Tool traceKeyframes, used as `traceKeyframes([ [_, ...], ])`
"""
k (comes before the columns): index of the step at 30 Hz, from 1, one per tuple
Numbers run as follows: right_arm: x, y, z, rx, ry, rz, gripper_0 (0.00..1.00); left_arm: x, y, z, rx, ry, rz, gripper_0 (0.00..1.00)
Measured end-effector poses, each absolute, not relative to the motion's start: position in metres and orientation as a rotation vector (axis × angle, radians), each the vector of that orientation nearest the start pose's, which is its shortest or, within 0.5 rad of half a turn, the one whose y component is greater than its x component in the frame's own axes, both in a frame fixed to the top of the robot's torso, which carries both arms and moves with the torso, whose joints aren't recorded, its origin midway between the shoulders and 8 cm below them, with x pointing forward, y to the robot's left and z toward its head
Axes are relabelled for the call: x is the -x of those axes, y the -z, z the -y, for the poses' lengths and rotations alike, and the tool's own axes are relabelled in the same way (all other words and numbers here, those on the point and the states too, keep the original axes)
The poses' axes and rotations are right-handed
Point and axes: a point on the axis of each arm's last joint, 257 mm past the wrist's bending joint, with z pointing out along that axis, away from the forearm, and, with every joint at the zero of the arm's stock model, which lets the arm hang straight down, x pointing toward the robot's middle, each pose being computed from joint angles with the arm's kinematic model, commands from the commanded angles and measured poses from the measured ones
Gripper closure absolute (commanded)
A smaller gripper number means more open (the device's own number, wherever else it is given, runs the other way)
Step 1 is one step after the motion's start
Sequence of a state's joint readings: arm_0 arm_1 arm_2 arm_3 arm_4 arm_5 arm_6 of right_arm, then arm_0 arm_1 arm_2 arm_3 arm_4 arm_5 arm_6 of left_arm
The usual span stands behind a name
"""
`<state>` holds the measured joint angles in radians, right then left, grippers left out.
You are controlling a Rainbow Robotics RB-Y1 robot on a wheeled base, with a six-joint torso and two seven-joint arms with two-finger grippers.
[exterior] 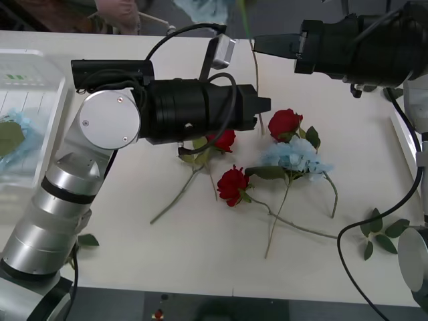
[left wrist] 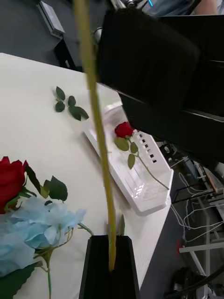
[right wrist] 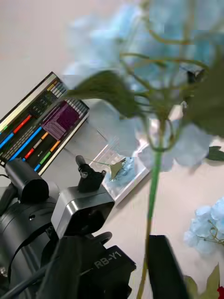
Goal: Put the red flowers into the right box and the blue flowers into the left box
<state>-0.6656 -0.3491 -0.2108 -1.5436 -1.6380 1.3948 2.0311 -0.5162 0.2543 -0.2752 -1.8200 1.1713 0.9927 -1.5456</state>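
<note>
Now both black grippers meet above the far table, the left gripper (left wrist: 110, 261) pinching and the right gripper (exterior: 257, 44) opening around one thin green stem (left wrist: 95, 121) of a fluffy pale blue flower (right wrist: 182, 56). Glossy right box (left wrist: 140, 187) holds one red rose (left wrist: 123, 129); ribbed left box (exterior: 33, 100) holds a blue cluster (exterior: 17, 130).

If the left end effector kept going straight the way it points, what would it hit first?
Probably the right arm, looming black just ahead of the left end effector. Depth is unclear, and the right box lies beyond.
</note>
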Motion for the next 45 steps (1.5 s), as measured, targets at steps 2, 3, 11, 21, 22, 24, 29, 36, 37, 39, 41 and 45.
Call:
traceKeyframes([
  [2,-0.481,-0.018,0.054,0.772,-1.295,-1.620,0.00,-0.455,0.077,0.077,-0.573,1.205,-1.901,1.00],
  [3,-0.481,-0.018,0.054,0.772,-1.295,-1.620,0.00,-0.456,0.079,0.073,-0.574,1.197,-1.906,1.00],
  [11,-0.481,-0.018,0.054,0.771,-1.295,-1.619,0.00,-0.455,0.068,-0.001,-0.550,1.134,-1.907,1.00],
  [21,-0.481,-0.018,0.054,0.771,-1.295,-1.619,0.00,-0.460,0.047,-0.218,-0.303,0.842,-2.011,1.00],
  [22,-0.481,-0.018,0.054,0.771,-1.295,-1.619,0.00,-0.460,0.043,-0.238,-0.268,0.813,-2.010,1.00],
  [24,-0.480,-0.015,0.055,0.769,-1.297,-1.625,0.00,-0.460,0.040,-0.275,-0.186,0.778,-2.014,1.00],
  [29,-0.473,0.001,0.070,0.769,-1.309,-1.661,0.00,-0.460,0.066,-0.364,0.054,0.697,-2.051,1.00],
  [36,-0.467,0.040,0.124,0.742,-1.237,-1.797,0.00,-0.461,0.131,-0.458,0.163,0.539,-2.101,1.00],
  [37,-0.466,0.049,0.133,0.732,-1.222,-1.833,0.00,-0.462,0.138,-0.468,0.199,0.537,-2.098,1.00],
  [39,-0.464,0.070,0.151,0.694,-1.196,-1.924,0.00,-0.464,0.154,-0.488,0.289,0.537,-2.089,1.00],
  [41,-0.463,0.090,0.170,0.627,-1.173,-2.025,0.00,-0.464,0.168,-0.506,0.341,0.518,-2.082,1.00],
  [45,-0.458,0.123,0.207,0.525,-1.096,-2.185,0.00,-0.464,0.193,-0.530,0.278,0.405,-2.109,1.00],
])
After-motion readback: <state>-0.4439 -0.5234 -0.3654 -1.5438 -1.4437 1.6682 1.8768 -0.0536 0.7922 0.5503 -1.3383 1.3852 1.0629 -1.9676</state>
